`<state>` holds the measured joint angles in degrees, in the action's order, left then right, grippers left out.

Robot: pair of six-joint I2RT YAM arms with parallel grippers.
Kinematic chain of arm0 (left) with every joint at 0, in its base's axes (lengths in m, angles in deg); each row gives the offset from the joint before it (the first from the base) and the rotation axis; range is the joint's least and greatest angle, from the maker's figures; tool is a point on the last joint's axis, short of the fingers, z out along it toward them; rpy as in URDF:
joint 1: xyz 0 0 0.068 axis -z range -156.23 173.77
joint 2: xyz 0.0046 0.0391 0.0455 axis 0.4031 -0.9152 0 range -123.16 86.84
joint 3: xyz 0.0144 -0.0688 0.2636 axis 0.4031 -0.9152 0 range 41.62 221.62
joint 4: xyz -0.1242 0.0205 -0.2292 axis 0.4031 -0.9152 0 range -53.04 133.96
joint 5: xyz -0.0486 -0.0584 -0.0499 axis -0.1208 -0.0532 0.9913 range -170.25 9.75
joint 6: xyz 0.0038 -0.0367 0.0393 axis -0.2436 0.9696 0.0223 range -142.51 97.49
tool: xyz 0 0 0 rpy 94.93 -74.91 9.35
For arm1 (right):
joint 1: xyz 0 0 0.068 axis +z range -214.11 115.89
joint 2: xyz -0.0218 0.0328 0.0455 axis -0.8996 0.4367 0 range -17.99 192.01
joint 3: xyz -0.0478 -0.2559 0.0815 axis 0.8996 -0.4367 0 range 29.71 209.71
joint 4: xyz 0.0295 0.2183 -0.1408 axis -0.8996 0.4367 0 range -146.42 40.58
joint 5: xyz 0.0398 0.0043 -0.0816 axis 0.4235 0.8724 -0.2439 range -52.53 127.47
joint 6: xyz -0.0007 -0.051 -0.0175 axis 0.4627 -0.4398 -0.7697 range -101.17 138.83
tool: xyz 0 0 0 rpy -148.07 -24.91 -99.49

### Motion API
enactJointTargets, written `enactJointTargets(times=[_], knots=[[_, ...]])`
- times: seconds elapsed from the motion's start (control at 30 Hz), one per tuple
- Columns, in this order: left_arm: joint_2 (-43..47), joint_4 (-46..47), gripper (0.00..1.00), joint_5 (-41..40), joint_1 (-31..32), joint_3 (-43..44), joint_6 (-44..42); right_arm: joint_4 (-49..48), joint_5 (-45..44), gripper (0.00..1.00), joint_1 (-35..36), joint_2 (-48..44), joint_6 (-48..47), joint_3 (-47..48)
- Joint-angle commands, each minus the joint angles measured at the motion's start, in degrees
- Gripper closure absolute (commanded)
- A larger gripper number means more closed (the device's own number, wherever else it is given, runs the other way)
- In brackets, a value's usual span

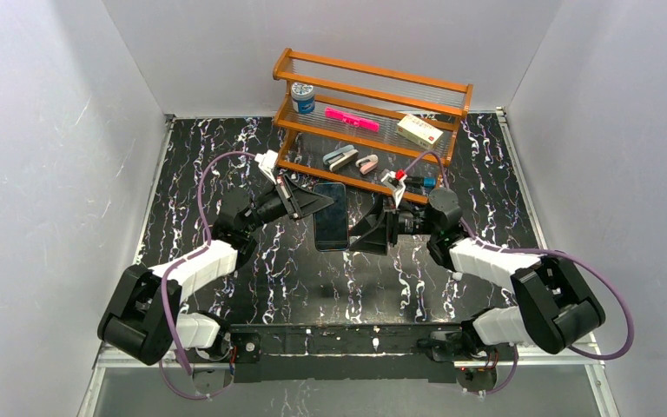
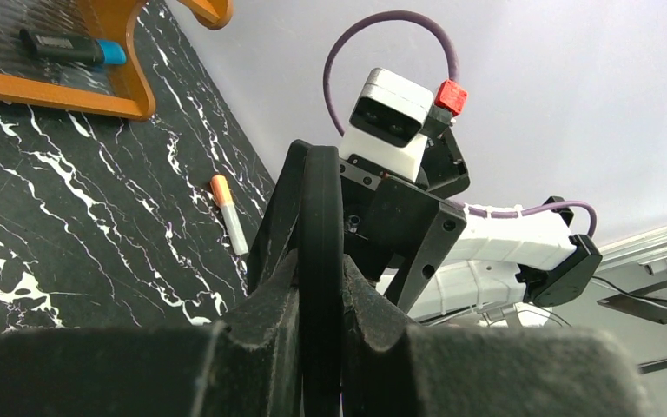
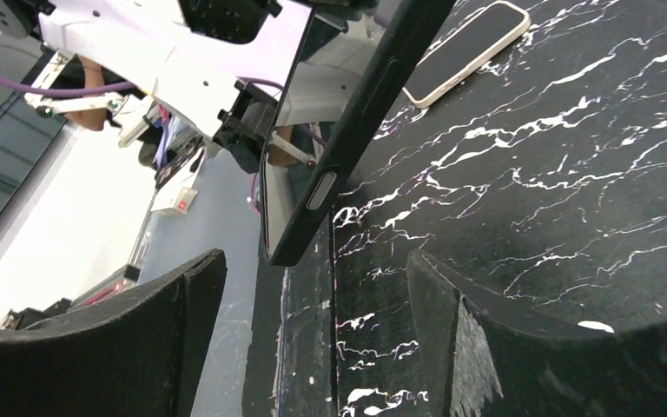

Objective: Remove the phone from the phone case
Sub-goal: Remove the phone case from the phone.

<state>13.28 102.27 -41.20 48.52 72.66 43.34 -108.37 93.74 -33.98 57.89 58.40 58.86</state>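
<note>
The phone in its dark case (image 1: pixel 331 217) is held up off the table between my two grippers. My left gripper (image 1: pixel 320 203) is shut on its left edge. In the left wrist view the phone (image 2: pixel 321 217) shows edge-on as a black strip pinched between my left gripper (image 2: pixel 321 282). My right gripper (image 1: pixel 366 231) is open beside the phone's right edge. In the right wrist view the phone (image 3: pixel 347 130), with a side button, ends level with the tips of my right gripper (image 3: pixel 313 261), between the jaws and touching neither finger.
A wooden rack (image 1: pixel 288 165) stands at the back with a blue jar (image 1: pixel 302 97), a pink item (image 1: pixel 352 118), a box (image 1: pixel 419 130) and small clips. A flat phone-like thing with a pale rim (image 3: pixel 467 52) lies on the marble table. An orange-tipped marker (image 2: pixel 228 214) lies there too.
</note>
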Motion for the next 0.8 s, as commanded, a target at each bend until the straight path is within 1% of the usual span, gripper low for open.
enactJointTargets(times=[0.0, 0.23, 0.37, 0.53, 0.7, 0.77], knots=[[2.13, 3.14, 1.0, 1.33, -0.12, 3.17, 0.09, -3.42, 5.3, 0.18, 1.07, 1.34, -2.06, 2.89], [1.02, 3.18, 1.0, 1.32, -0.14, 4.68, -0.24, -3.78, 7.94, 0.32, 2.1, 3.15, -3.32, 5.43], [0.61, 3.21, 1.0, 1.24, -0.14, 5.26, -0.05, -3.84, 8.7, 0.36, 2.05, 3.89, -3.87, 6.5], [0.42, 3.23, 1.0, 1.27, -0.14, 5.84, -0.01, -4.29, 9.76, 0.47, 2.17, 4.77, -4.47, 7.74], [-0.08, 3.26, 1.0, 1.16, -0.14, 5.99, 0.2, -5.02, 10.77, 0.5, 2.21, 5.56, -4.68, 8.54], [-0.18, 3.29, 1.0, 1.2, -0.14, 6.12, 0.36, -5.56, 11.24, 0.54, 2.19, 5.83, -4.68, 8.68]])
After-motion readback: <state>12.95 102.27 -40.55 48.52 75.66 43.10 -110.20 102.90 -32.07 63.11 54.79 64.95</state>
